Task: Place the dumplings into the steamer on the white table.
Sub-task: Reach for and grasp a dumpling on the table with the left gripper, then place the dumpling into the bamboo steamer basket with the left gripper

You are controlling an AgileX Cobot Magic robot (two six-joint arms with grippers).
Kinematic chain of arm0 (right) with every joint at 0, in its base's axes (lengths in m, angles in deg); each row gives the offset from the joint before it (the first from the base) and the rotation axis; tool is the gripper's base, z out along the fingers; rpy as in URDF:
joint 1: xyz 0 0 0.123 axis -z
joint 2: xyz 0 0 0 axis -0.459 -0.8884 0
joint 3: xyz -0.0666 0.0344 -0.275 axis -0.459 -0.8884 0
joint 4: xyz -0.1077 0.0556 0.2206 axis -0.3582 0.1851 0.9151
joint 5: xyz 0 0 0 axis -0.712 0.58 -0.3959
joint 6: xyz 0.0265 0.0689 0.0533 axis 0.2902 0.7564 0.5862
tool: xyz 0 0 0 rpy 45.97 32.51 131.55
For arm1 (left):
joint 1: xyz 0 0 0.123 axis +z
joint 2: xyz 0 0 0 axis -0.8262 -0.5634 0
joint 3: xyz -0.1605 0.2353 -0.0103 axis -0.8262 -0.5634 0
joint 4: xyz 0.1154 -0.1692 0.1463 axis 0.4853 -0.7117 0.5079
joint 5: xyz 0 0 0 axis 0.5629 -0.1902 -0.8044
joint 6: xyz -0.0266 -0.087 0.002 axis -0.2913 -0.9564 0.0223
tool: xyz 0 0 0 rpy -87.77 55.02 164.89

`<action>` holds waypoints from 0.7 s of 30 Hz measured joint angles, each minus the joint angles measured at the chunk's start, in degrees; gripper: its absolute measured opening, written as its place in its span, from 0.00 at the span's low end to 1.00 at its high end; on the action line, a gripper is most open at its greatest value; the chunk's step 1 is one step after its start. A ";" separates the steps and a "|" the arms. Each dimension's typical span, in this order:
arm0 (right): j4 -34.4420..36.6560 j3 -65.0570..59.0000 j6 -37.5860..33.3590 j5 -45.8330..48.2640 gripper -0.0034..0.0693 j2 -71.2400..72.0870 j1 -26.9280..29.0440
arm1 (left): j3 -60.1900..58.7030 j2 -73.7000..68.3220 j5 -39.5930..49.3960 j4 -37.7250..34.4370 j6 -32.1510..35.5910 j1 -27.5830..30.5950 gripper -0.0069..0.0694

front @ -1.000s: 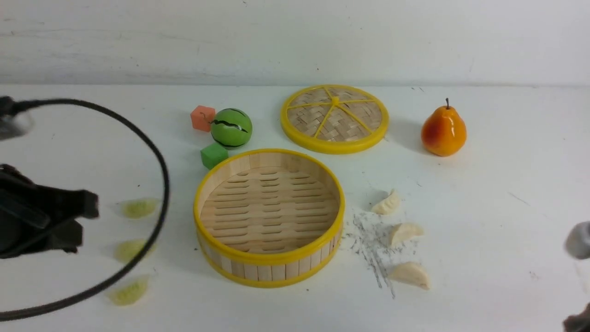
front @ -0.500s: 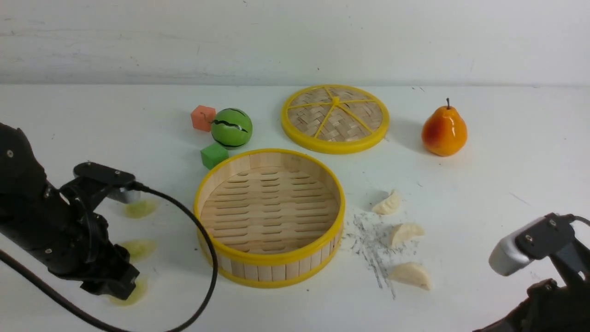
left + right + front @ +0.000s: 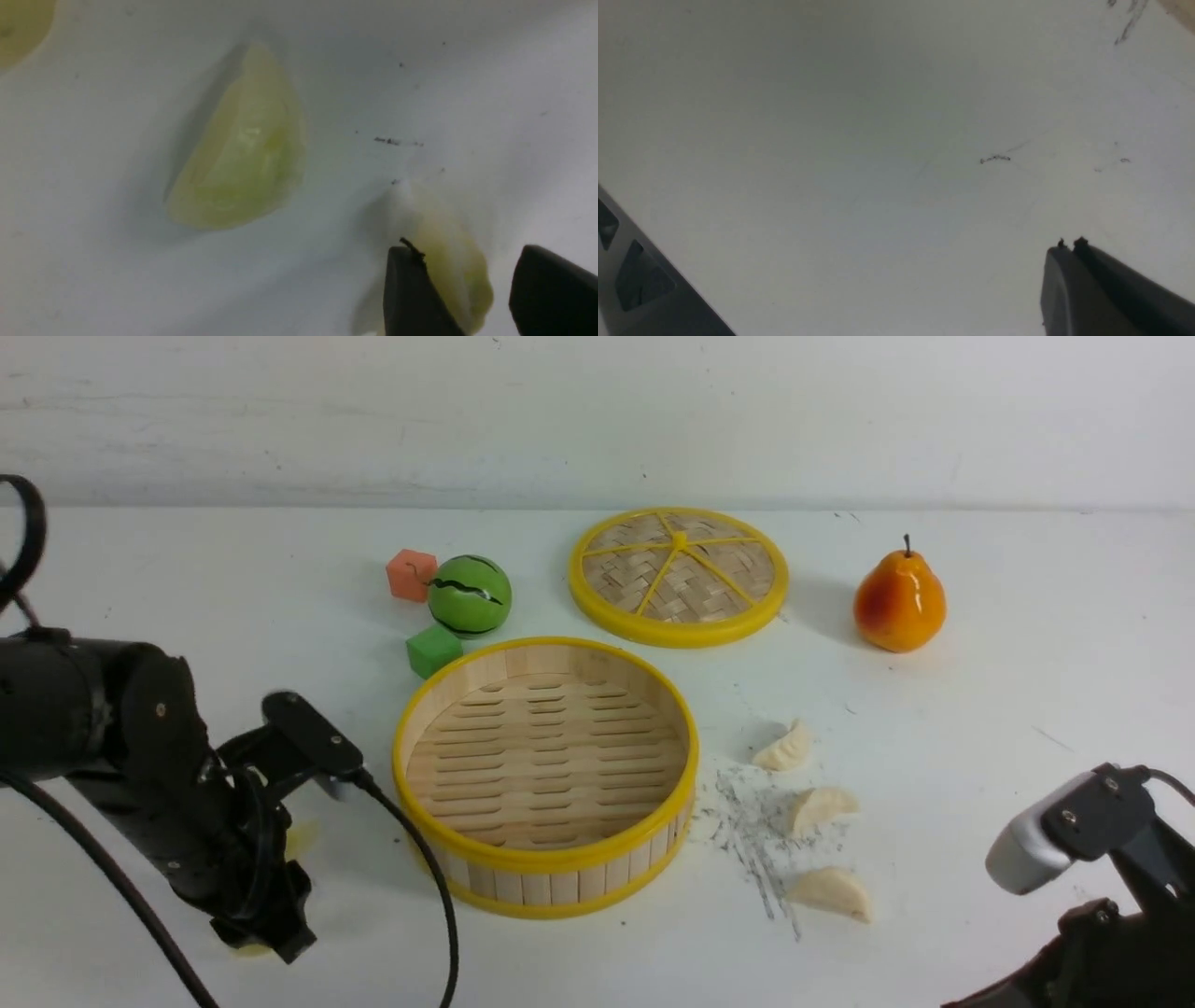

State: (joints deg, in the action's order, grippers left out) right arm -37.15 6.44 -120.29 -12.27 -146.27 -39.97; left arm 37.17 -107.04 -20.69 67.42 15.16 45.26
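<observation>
I see left gripper (image 3: 465, 254) jaws parted, straddling a green dumpling (image 3: 455, 275) on the white table (image 3: 117, 261); can't confirm contact. Right gripper (image 3: 1070, 246) jaws pressed together, holding nothing.

Resembled robot lab test bench. Scuffed white table (image 3: 1027, 616) stood against bare white wall (image 3: 597, 420). Toy props lay on it: pear (image 3: 899, 602), watermelon ball (image 3: 469, 595), orange cube (image 3: 411, 575), green cube (image 3: 433, 650). Black cabled left arm (image 3: 103, 728), right arm (image 3: 1111, 943) flanked scene.

Green dumplings (image 3: 301, 840) mostly hidden behind the left arm (image 3: 140, 747) in the front view, corner dumpling (image 3: 18, 28) cut by the left wrist frame's edge, near dumpling (image 3: 444, 233) partly behind the left gripper (image 3: 465, 247), both cropped below, right arm (image 3: 1111, 915) cropped
</observation>
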 joint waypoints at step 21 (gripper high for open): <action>1.30 0.00 -0.04 -2.25 0.05 -0.07 0.00 | 19.33 1.23 13.71 -23.15 -32.57 -0.11 0.33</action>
State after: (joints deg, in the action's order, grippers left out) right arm -35.85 6.44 -120.33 -14.52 -146.33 -39.97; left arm 56.50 -105.81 -6.97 44.26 -17.41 45.15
